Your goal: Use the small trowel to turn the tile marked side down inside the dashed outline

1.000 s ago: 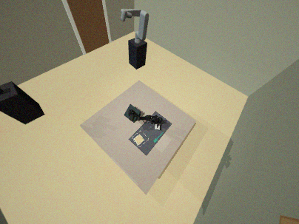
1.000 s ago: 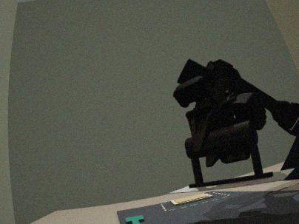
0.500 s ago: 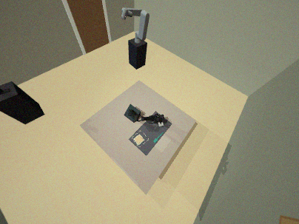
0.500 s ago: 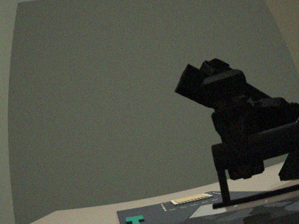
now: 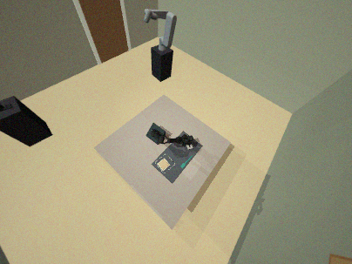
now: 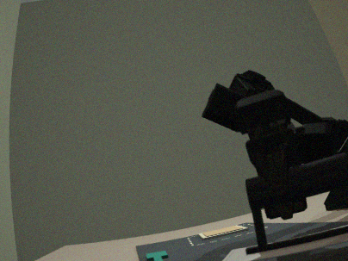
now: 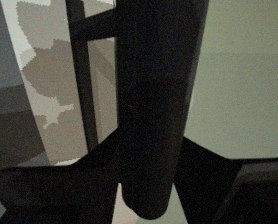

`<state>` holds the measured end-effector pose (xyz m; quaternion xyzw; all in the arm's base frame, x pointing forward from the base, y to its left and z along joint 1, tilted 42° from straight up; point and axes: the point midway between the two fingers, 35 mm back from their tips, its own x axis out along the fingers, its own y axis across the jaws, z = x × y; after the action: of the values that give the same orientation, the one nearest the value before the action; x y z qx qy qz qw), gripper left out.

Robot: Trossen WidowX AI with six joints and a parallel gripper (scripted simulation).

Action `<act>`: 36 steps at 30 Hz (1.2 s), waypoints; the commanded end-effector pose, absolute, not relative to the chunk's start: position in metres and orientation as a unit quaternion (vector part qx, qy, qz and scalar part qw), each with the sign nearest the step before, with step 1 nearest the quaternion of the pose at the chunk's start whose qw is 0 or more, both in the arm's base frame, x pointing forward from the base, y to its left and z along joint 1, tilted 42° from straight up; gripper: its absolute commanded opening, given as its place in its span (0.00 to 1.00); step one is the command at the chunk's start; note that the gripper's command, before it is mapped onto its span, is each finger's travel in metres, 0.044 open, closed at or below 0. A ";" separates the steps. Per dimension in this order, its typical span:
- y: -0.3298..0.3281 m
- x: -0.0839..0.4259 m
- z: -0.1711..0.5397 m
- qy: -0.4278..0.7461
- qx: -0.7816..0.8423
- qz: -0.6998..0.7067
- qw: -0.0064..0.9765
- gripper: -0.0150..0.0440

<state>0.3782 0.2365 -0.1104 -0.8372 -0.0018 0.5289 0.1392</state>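
Apparently, claw [image 5: 189, 144] [image 7: 142, 129] gripping something (dark handle), tile [image 5: 164, 164] [image 6: 223, 232] inside dashes.

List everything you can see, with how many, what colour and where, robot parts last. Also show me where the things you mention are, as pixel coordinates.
table [image 5: 65, 191]: one, pale yellow, under everything
mat [image 5: 135, 147] [image 6: 86, 246]: one, pinkish grey, on the table
panel [image 5: 172, 178] [image 6: 172, 245]: one, dark slate, on the mat
tile [image 5: 164, 165] [image 6: 224, 232]: one, cream and tan, within a pale dashed outline on the panel
teal mark [image 5: 186, 162] [image 6: 157, 256]: one, on the panel
blocks [image 5: 161, 64] [image 5: 26, 121]: two, black, far and left
jointed fixture [image 5: 171, 27]: one, grey, atop the far block
doorway: one, brown, far wall
trowel [image 7: 155, 100]: one, dark-handled, in the claw
claw [image 5: 187, 140] [image 6: 280, 208] [image 7: 142, 129]: one, black, over the panel
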 end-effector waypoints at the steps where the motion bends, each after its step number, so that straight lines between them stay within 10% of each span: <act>1: 0.236 0.378 -0.115 -0.010 -0.836 0.530 0.138 0.25; 13: 0.226 0.381 -0.128 -0.010 -0.837 0.530 0.138 0.25; 24: 0.226 0.381 -0.128 -0.010 -0.837 0.530 0.138 0.74; 36: 0.225 0.378 -0.120 -0.010 -0.837 0.530 0.138 0.76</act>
<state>0.3809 0.2251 -0.1265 -0.8367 -0.0073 0.5295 0.1400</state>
